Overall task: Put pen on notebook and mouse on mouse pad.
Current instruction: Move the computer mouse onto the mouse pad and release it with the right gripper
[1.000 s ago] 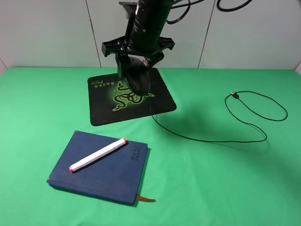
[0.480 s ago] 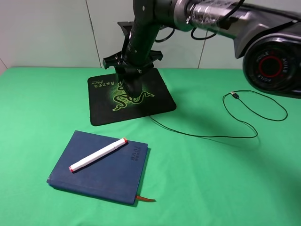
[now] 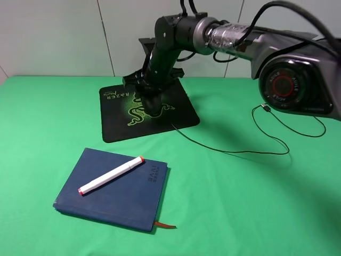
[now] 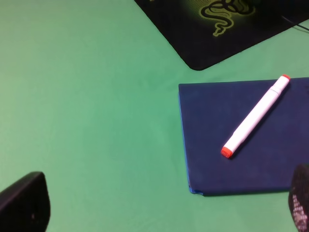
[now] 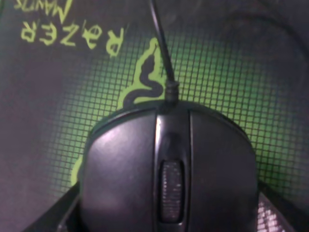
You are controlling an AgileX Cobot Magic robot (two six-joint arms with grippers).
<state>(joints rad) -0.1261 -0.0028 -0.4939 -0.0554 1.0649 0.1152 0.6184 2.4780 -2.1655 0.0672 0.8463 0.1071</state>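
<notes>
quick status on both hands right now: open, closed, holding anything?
Left hand: open, holding nothing, above the green table by the notebook.
Right hand: closed on the mouse, over the mouse pad.

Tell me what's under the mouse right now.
The mouse, held in the right hand, sits over the mouse pad, on its green snake logo. Whether it touches the pad is hidden by its own body.

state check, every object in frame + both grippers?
pen: lying flat on the notebook, nothing gripping it
notebook: closed, flat on the table
mouse: over the mouse pad, held in the right gripper
mouse pad: flat on the table
cable: loose, trailing over the table
left gripper: open, empty
right gripper: shut on the mouse
</notes>
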